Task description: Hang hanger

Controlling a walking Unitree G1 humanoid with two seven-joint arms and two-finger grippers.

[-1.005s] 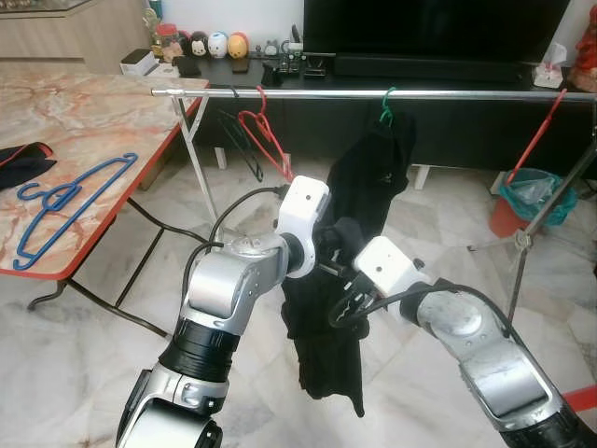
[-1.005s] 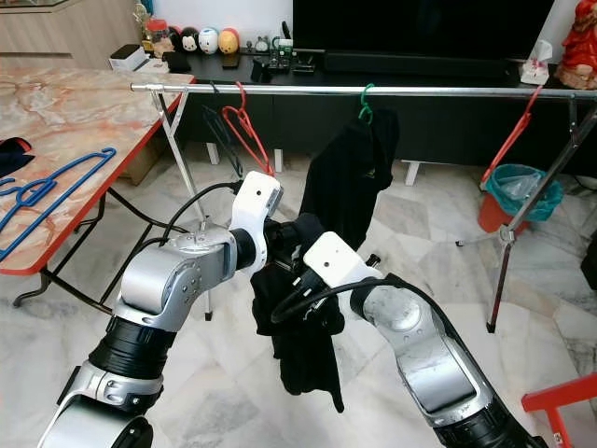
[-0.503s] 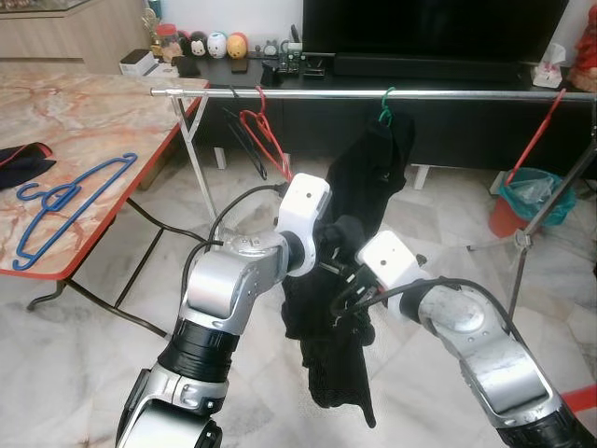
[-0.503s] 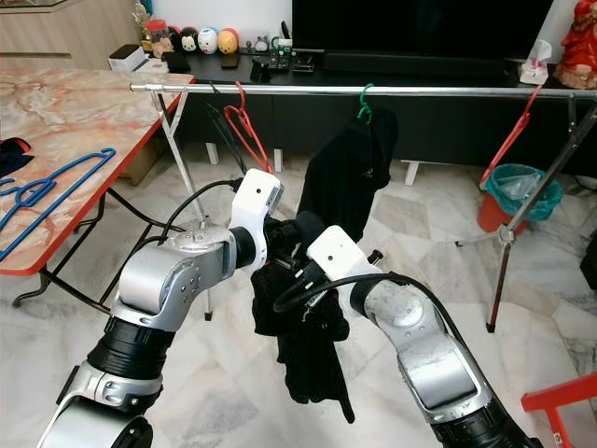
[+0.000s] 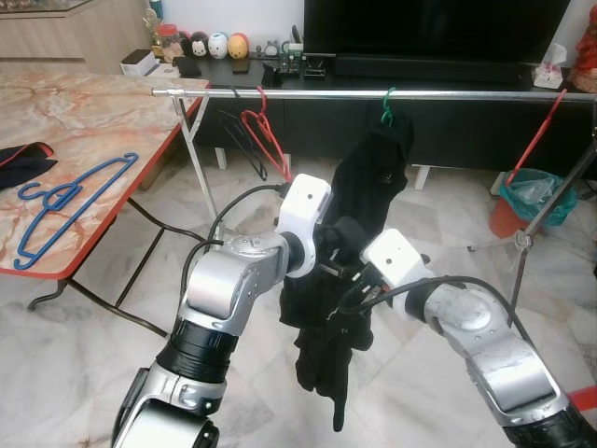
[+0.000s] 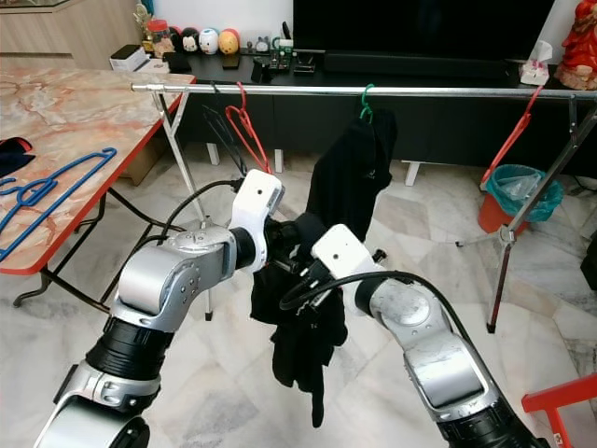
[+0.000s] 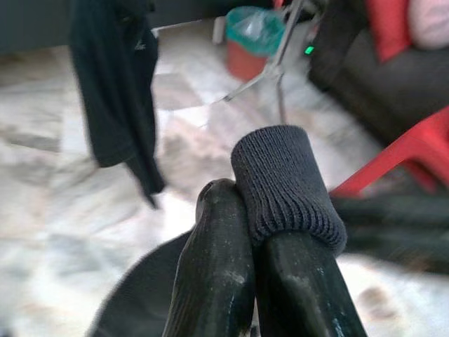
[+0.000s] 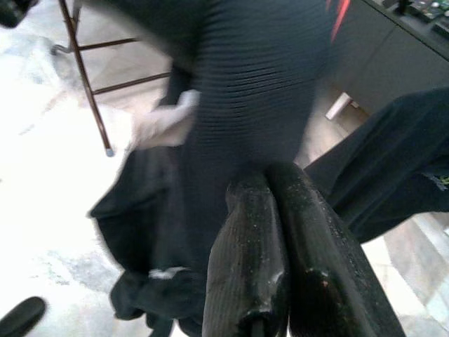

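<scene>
A limp black garment (image 5: 322,355) hangs in mid-air between my two grippers, in front of the metal clothes rail (image 5: 448,94). My left gripper (image 5: 338,245) is shut on its upper part; in the left wrist view a knitted cuff (image 7: 284,182) covers one of the fingers (image 7: 217,267). Just below and to the right, my right gripper (image 5: 349,297) is buried in the cloth, its fingers (image 8: 280,239) pressed together against the ribbed fabric (image 8: 259,84). On the rail hang a red hanger (image 5: 264,135), a black hanger (image 5: 242,145) and a green hanger (image 5: 387,103) carrying another black garment (image 5: 373,177).
A marble-top table (image 5: 93,121) at the left holds a blue hanger (image 5: 70,201) and dark cloth (image 5: 23,159). A teal bin (image 5: 532,191) and the rail's leg (image 5: 550,205) stand at the right. A dark TV cabinet (image 5: 448,70) runs behind the rail.
The garment's hanging end has swung left and bunched into a narrower bundle. My right gripper has risen slightly toward the left one.
</scene>
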